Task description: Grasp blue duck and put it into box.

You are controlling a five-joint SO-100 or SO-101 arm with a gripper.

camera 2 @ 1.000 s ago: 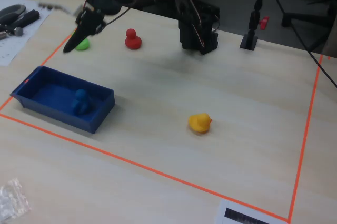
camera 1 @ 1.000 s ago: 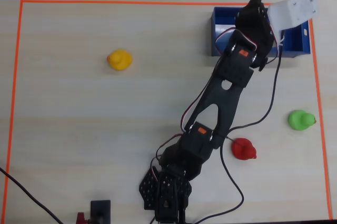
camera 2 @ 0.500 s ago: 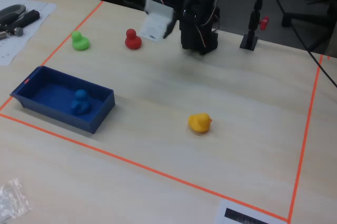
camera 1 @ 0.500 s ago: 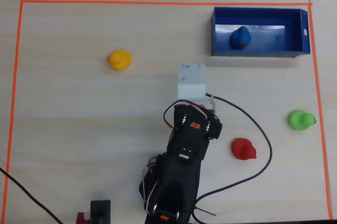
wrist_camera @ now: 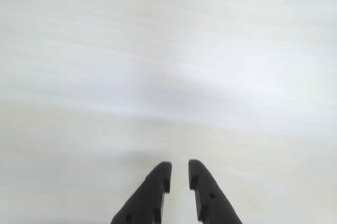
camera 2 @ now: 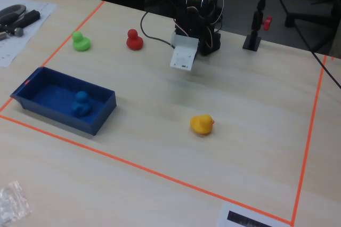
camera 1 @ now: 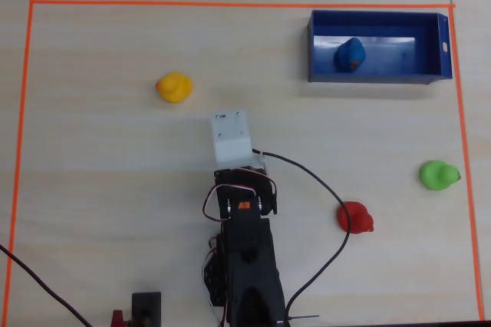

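Note:
The blue duck [camera 1: 351, 53] sits inside the dark-blue box [camera 1: 368, 78] at the top right of the overhead view. In the fixed view the duck [camera 2: 81, 102] is in the box [camera 2: 69, 121] at the left. My gripper [wrist_camera: 180, 169] hangs over bare table in the wrist view. Its jaws are nearly together with only a narrow gap and nothing between them. The arm is folded back near its base. Its white wrist housing [camera 1: 232, 137] hides the fingers from above and stands well left of and below the box.
A yellow duck [camera 1: 174, 87] lies to the upper left of the arm, a red duck [camera 1: 354, 217] to its right and a green duck [camera 1: 439, 175] near the right tape line. Orange tape [camera 1: 23, 112] borders the work area. Tools on paper [camera 2: 16, 16] lie outside it.

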